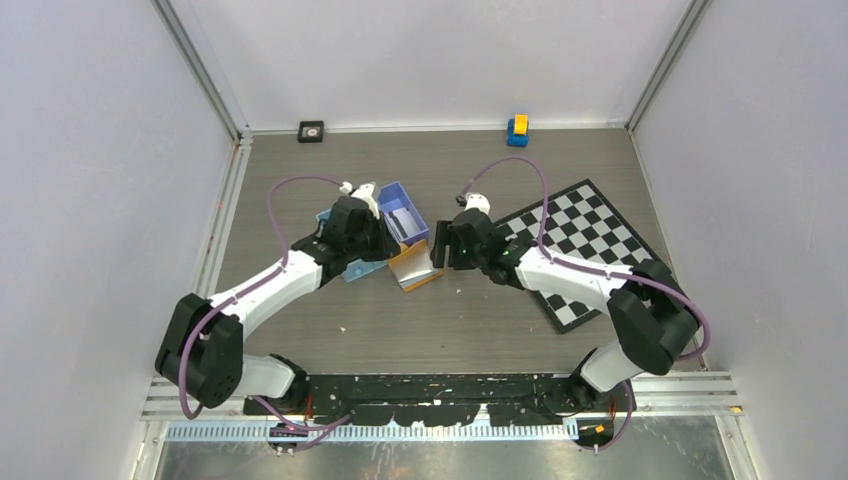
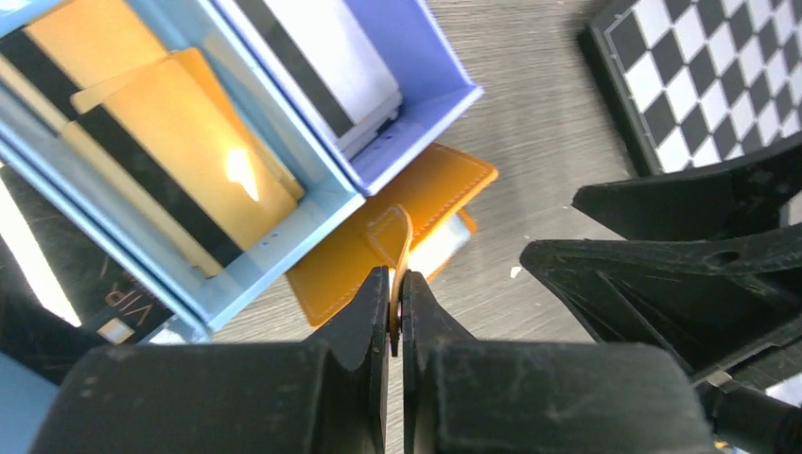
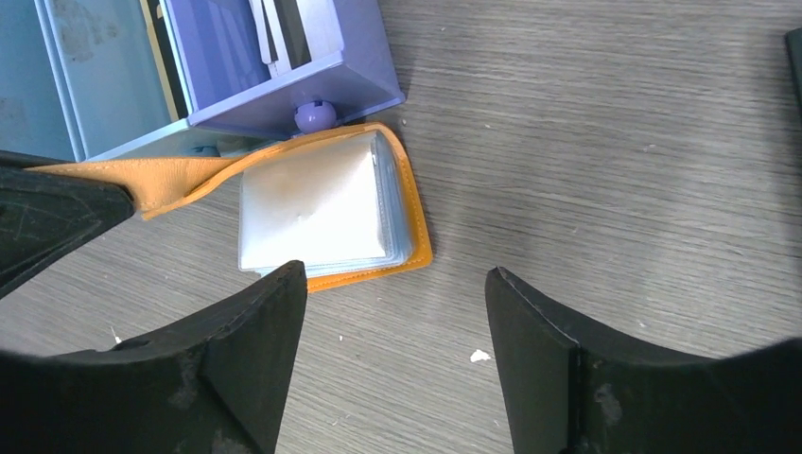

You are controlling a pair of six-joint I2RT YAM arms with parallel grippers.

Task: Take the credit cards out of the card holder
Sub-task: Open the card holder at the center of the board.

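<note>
The orange card holder (image 3: 416,236) lies open on the table against the front of the blue tray (image 3: 284,95). Its pale clear sleeves (image 3: 312,203) face up, and any credit cards inside them cannot be told apart. My left gripper (image 2: 395,282) is shut on the holder's orange flap (image 2: 401,236), holding it up and to the left. My right gripper (image 3: 392,276) hangs open just to the right of the holder, nothing between its fingers. From above, both grippers (image 1: 383,250) (image 1: 437,252) flank the card holder (image 1: 418,272).
The tray holds gold cards with black stripes (image 2: 180,142), a white striped card (image 2: 322,57) and a black VIP card (image 2: 95,293). A checkerboard mat (image 1: 590,240) lies to the right. A blue-and-yellow block (image 1: 517,129) and a small black object (image 1: 311,131) sit at the back wall.
</note>
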